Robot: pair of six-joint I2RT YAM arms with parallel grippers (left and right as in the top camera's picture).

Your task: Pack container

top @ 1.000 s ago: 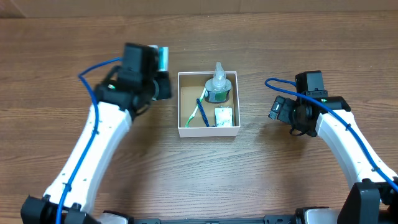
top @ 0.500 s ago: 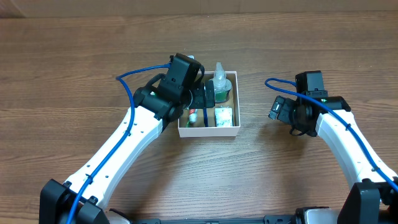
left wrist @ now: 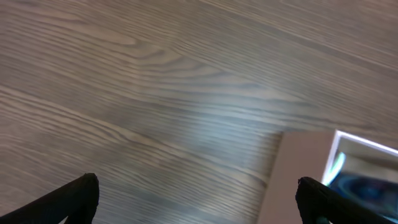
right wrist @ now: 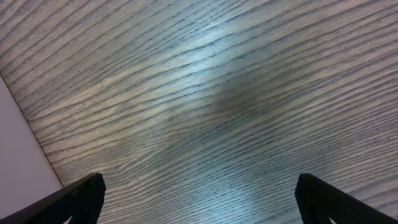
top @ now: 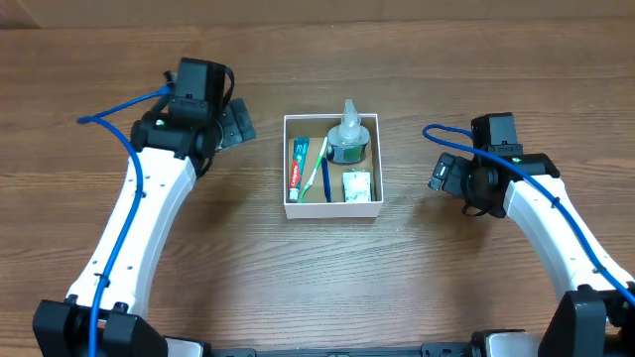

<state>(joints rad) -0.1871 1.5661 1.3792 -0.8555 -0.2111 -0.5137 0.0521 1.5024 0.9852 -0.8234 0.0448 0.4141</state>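
Since the container [top: 332,209] at mid-table already holds toothpaste [top: 298,167], toothbrush [top: 320,171], bottle [top: 347,136] and packet [top: 357,185], we judge it nearly packed. Our left gripper [top: 236,126] and right gripper [top: 444,175] flank it, well apart from it, both spread wide and empty.

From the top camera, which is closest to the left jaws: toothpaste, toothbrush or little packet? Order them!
1. toothpaste, along the container's left wall
2. toothbrush, in the middle
3. little packet, on the right side
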